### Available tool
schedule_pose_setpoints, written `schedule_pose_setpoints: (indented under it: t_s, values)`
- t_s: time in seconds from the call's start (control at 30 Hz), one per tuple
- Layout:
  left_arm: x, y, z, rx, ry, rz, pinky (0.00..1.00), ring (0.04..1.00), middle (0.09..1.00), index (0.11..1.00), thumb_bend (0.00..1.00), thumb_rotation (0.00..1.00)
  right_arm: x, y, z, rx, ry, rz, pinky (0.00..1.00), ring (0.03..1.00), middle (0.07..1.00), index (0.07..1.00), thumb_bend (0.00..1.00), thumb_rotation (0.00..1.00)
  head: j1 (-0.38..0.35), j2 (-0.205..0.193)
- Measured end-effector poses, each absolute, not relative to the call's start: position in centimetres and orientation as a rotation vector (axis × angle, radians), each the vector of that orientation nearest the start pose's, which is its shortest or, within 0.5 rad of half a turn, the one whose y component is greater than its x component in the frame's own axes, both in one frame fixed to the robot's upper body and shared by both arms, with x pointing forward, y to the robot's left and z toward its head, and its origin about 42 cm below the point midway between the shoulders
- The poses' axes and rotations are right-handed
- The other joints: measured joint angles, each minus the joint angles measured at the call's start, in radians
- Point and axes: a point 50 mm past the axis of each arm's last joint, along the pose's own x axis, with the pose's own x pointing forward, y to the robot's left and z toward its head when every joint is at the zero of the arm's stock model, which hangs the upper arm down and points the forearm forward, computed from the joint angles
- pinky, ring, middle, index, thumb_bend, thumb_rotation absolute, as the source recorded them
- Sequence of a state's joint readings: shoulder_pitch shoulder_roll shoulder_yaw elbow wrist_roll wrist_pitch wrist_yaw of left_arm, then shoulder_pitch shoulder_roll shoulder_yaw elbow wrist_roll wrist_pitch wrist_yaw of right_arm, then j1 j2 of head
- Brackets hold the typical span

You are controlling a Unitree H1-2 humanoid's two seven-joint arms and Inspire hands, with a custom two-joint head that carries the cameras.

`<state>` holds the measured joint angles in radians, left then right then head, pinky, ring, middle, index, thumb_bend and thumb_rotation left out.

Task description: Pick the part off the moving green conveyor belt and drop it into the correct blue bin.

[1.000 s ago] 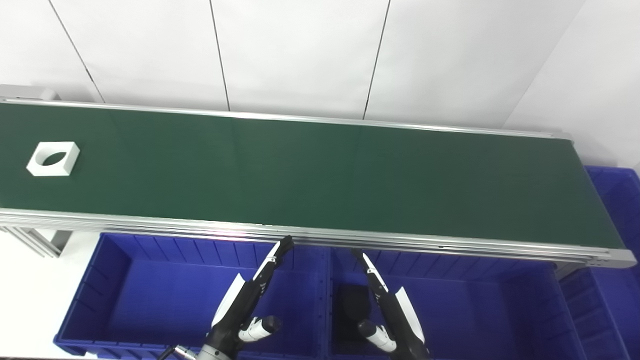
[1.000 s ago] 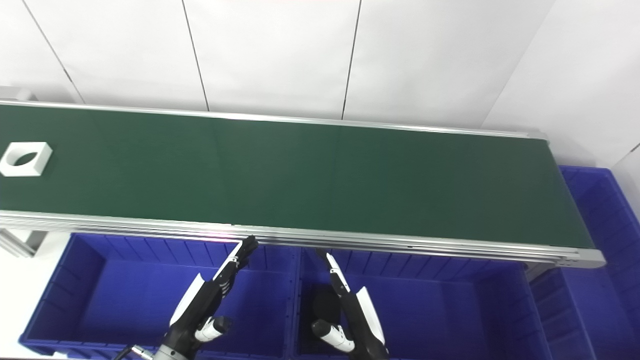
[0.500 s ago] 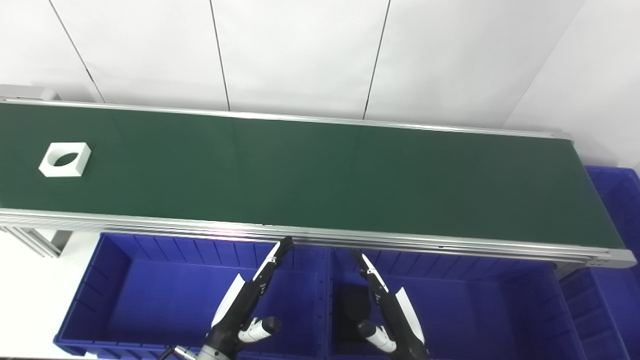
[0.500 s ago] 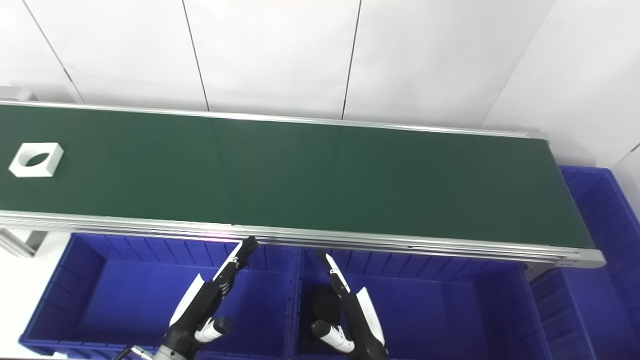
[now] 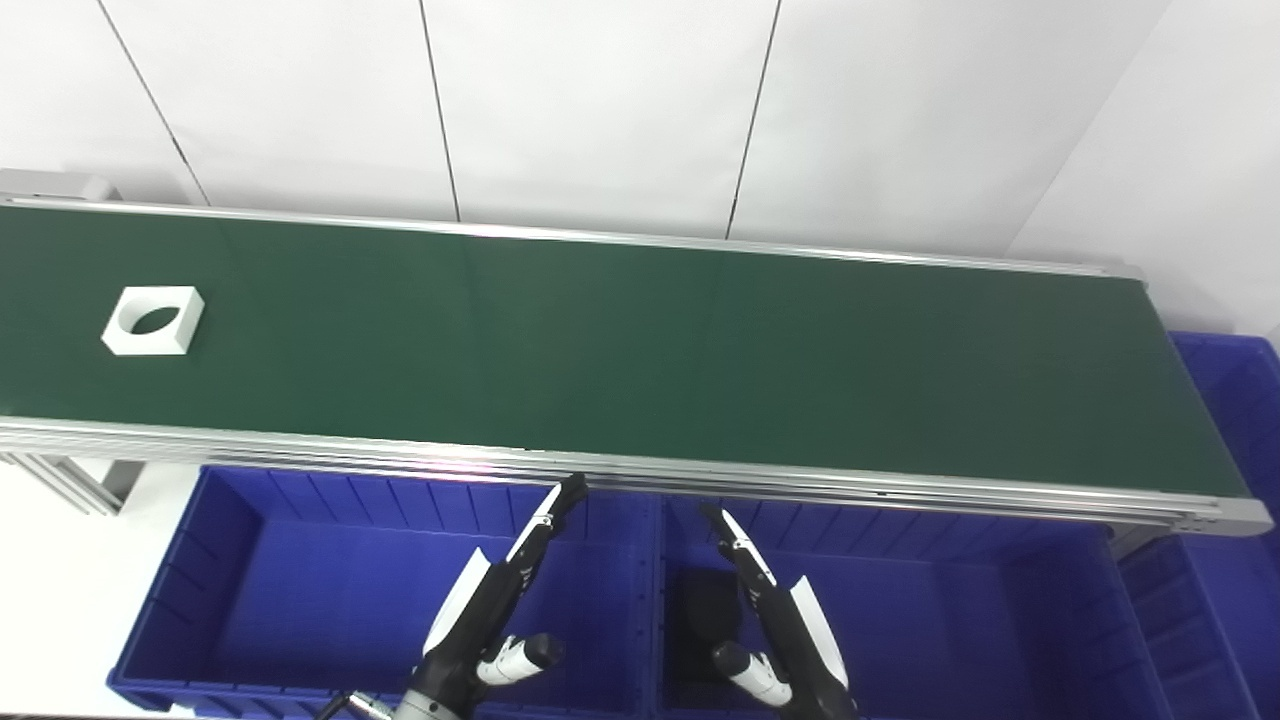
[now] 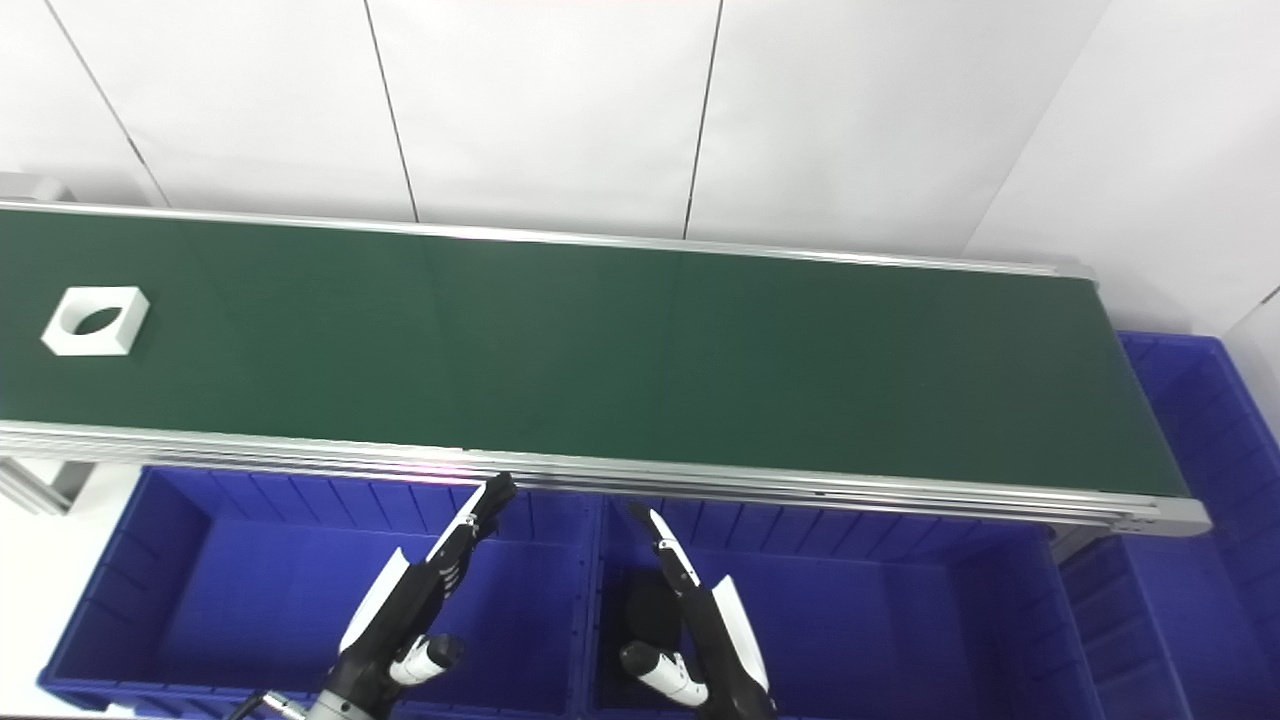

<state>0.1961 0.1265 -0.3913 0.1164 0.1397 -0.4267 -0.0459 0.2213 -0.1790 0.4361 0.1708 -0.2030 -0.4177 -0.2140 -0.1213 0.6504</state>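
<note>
A white square part [image 5: 153, 320] with a round hole lies flat at the far left of the green conveyor belt [image 5: 640, 350]. My left hand [image 5: 495, 605] hangs open over the left blue bin [image 5: 250, 600], fingers stretched toward the belt's near rail. Over the middle blue bin [image 5: 950, 620], my right hand [image 5: 775, 615] is open in the same way. Both hands are far to the right of the part and hold nothing.
A third blue bin [image 5: 1235, 500] stands past the belt's right end. The belt's aluminium rail [image 5: 640, 470] runs just beyond the fingertips. A dark object [image 5: 708, 610] lies in the middle bin beside my right hand. White wall panels stand behind the belt.
The white part has ridden the belt to the right. My right hand has edged slightly left; the left hand has stayed put.
</note>
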Motion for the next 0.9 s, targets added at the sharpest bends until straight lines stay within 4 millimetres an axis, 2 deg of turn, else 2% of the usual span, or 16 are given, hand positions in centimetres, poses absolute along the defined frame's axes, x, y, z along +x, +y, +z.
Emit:
schedule_pose_setpoints:
  t_s: [0.23,0.37,0.43,0.47,0.6,0.67,0.9]
  values:
    - [18.5,15.3,3.3,0.161,-0.091,-0.46,1.0,1.0,0.983,1.0,1.0,0.95,16.8,-17.6,1.2,-0.255,-0.027,0.276,0.96,0.986,0.974,0.962,1.0,0.97,0.035,-0.026]
    - [18.4,15.1,2.5,0.164,-0.061,-0.472,1.0,1.0,0.981,1.0,1.0,0.92,16.6,-17.9,0.7,-0.257,-0.005,0.281,0.95,0.976,0.969,0.954,1.0,0.97,0.083,-0.07]
    - [18.3,14.9,2.1,0.165,-0.05,-0.478,0.99,1.0,0.979,1.0,0.99,0.92,16.6,-18.0,0.5,-0.264,0.003,0.283,0.95,0.978,0.97,0.957,1.0,0.97,0.083,-0.071]
    - [18.3,14.8,2.1,0.165,-0.049,-0.477,0.98,0.999,0.978,1.0,0.99,0.92,16.7,-18.1,0.2,-0.267,0.01,0.28,0.96,0.983,0.973,0.959,1.0,0.97,0.101,-0.092]
    - [18.3,14.3,1.6,0.171,-0.036,-0.476,0.95,0.988,0.973,1.0,1.0,0.91,16.8,-18.6,-0.1,-0.277,0.023,0.28,0.98,0.988,0.972,0.96,1.0,0.97,0.136,-0.12]
    - [18.3,14.1,1.6,0.177,-0.041,-0.481,0.92,0.97,0.967,1.0,1.0,0.91,16.9,-18.9,-0.3,-0.283,0.029,0.275,1.0,0.99,0.976,0.974,1.0,0.97,0.169,-0.12]
    - [18.4,13.4,1.4,0.189,-0.045,-0.482,0.9,0.966,0.958,1.0,1.0,0.87,16.7,-19.2,-0.5,-0.295,0.036,0.272,1.0,1.0,0.992,0.981,1.0,0.98,0.215,-0.141]
